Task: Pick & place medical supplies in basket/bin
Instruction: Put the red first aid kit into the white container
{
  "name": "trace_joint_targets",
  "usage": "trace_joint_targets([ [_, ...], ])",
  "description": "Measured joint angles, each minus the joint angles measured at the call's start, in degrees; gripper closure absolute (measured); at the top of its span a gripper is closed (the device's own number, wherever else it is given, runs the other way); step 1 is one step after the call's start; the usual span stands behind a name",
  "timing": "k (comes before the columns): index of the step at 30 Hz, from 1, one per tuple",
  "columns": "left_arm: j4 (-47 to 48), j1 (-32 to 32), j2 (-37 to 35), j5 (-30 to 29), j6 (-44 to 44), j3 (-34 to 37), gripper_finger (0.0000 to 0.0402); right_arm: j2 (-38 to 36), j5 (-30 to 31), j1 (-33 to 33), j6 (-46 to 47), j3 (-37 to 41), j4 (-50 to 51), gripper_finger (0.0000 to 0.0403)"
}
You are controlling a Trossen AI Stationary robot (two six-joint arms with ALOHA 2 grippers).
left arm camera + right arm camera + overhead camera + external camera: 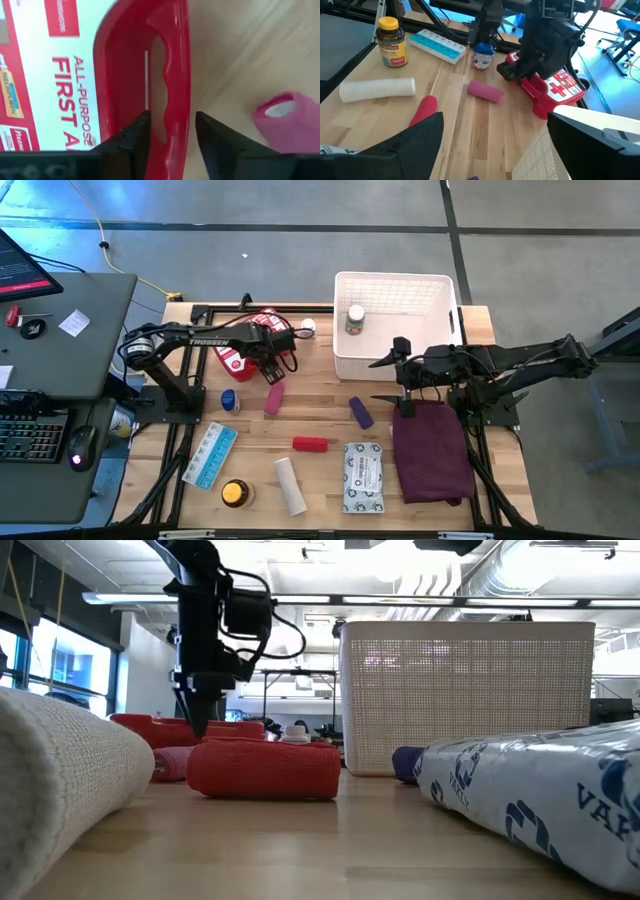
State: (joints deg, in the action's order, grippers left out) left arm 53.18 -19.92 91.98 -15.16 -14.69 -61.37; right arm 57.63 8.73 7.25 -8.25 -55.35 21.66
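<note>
The red first-aid case [248, 345] lies flat near the table's far left, its handle toward the right. My left gripper [281, 363] [172, 130] points down at that handle [176, 85], part-way open and closing, with one finger over the slot and one outside the bar. The pink tube [274, 396], purple tube [361, 412], red tube [309, 443], white roll [290, 485], grey-white packet [363, 477], blue pill strip [210, 455] and orange-lidded tin [234, 493] lie on the table. My right gripper [392, 376] [495, 150] hovers open by the white basket's [440, 285] near wall. A small bottle [355, 318] stands inside the basket.
A maroon cloth [432, 450] lies under my right arm near the table's right edge. A small blue-capped bottle [229, 400] stands near the left arm's base. A desk with a keyboard and mouse [40, 430] sits left of the table. Bare wood shows in front of the basket.
</note>
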Motion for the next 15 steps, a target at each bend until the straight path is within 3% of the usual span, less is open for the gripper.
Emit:
trace_joint_targets([
  [8,-3.18,-0.01,-0.09,1.55,0.7,1.53,0.0307,0.0,0.16,-0.15,-0.72,0.0,-0.03,0.0057],
  [15,-2.82,0.1,-0.11,0.07,1.61,1.49,0.0311,0.0,2.71,-0.09,0.57,-0.01,-0.05,0.0057],
])
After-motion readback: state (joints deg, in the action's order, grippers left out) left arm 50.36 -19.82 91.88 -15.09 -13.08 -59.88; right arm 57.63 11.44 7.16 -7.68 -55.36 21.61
